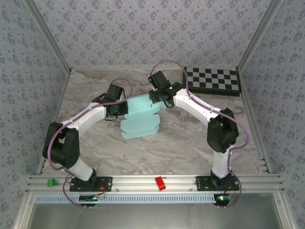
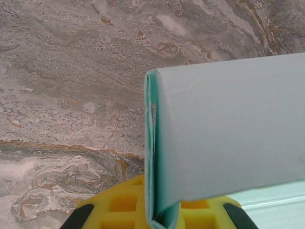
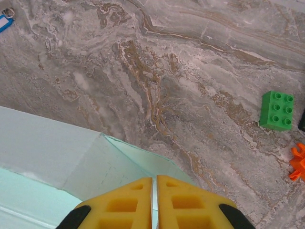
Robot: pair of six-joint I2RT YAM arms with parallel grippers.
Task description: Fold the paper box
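Partly folded paper box (image 1: 140,119) at the middle of the bench (image 1: 190,143): one panel creased and doubled over, the near flaps apparently flat, no closed box formed; left claw (image 2: 159,210) clamped on the doubled edge, right claw (image 3: 154,191) nearly shut above the box, holding nothing.

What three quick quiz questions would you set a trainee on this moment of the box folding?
1. True or false: the left gripper is shut on the paper box.
2. The studded block in the right wrist view is: A red, B green, C blue.
3. Fill in: the checkerboard lies at the far ___ corner of the table.
Key: 1 true; 2 B; 3 right.
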